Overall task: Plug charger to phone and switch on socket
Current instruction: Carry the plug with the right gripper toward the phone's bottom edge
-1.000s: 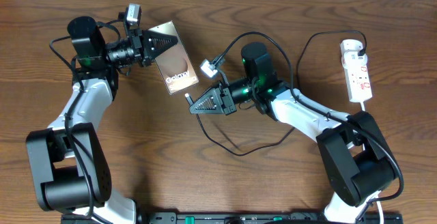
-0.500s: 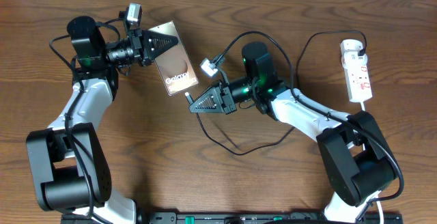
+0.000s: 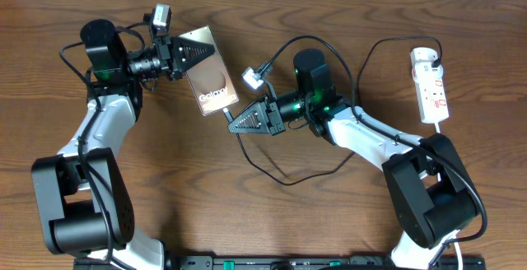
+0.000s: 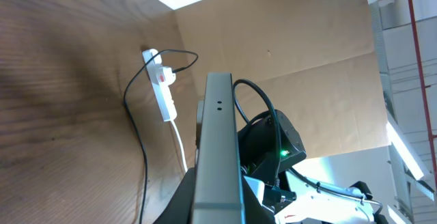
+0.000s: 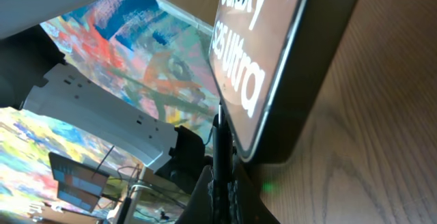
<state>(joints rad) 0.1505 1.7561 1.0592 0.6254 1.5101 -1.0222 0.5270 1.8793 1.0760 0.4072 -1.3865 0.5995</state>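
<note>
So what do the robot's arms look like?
The left arm and right arm are white tubes with chunky black joints. The left fingers and right fingers are black and triangle-shaped, each with a small pale camera beside it. Thin black cables loop along them. Green lights glow on the right arm.

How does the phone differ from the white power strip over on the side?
The phone is a dark brownish slab with white lettering; the power strip is narrow and white with red marks. The phone is clamped in the left gripper, while the power strip lies untouched on the table. The power strip has the black charger cable plugged in; whether the phone does, I cannot tell. Both are slim, oblong shapes.
</note>
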